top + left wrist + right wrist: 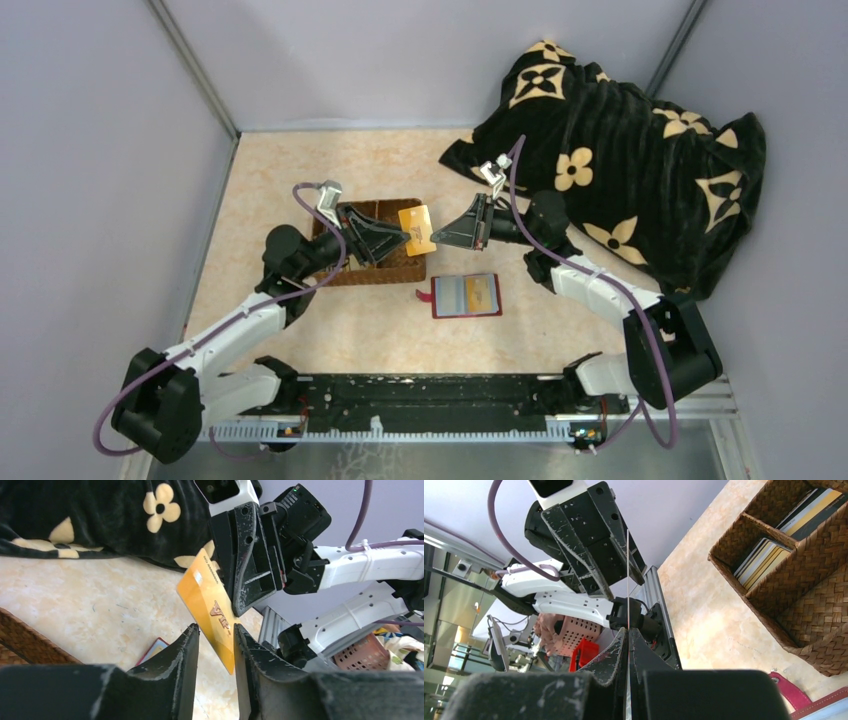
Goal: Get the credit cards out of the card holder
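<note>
The basket [380,272] sits on the table [300,170] left of centre, with several credit cards [769,555] standing on edge in its compartments. The card holder [466,295] lies on the table just in front of it and to its right. One credit card [418,230] is above the basket's right edge, between the left gripper [406,237] and the right gripper [434,239], and the blanket [620,150] lies behind, in the far right corner.

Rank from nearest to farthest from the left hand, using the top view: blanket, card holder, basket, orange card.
1. Orange card, between fingers of the left hand.
2. Basket, just beneath.
3. Card holder, near right.
4. Blanket, far right corner.
</note>
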Available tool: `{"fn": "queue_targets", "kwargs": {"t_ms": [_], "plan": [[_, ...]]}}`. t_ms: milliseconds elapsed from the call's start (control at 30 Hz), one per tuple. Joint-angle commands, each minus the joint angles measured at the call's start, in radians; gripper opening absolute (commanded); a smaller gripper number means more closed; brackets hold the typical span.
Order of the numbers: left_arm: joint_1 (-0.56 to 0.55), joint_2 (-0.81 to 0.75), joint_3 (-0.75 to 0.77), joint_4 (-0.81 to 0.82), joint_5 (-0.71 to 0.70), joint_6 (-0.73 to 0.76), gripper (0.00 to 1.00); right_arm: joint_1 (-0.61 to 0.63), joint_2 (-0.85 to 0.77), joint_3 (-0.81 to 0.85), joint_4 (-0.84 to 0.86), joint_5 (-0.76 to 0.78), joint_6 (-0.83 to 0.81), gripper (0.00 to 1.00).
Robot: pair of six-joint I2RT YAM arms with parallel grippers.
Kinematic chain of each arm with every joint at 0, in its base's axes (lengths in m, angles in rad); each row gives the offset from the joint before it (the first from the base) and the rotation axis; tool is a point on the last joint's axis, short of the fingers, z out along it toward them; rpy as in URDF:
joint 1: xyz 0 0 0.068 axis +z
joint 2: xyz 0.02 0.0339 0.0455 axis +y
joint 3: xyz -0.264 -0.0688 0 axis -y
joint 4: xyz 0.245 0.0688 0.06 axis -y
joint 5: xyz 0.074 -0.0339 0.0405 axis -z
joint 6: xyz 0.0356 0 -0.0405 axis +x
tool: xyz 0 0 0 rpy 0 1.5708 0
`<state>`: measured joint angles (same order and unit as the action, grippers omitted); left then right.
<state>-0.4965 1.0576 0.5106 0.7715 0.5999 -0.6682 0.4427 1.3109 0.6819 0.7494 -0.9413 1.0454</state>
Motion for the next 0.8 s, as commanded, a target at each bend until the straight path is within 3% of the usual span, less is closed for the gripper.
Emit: {"fn": "queue_targets", "kwargs": {"t_ms": [0,633,767], "plan": [[0.002,0.003,-0.005,0.035,0.045,-0.013,0.40,-0.005,-0.018,0.018,0.068,-0.007,0.000,0.00],[0.000,0.076,-0.011,0.162,0.077,-0.076,0.30,-0.005,-0.008,0.002,0.082,-0.022,0.007,0.00],[0.001,0.066,-0.017,0.164,0.063,-0.077,0.13,-0.006,-0.009,0.003,0.080,-0.023,0.006,0.00]]}}
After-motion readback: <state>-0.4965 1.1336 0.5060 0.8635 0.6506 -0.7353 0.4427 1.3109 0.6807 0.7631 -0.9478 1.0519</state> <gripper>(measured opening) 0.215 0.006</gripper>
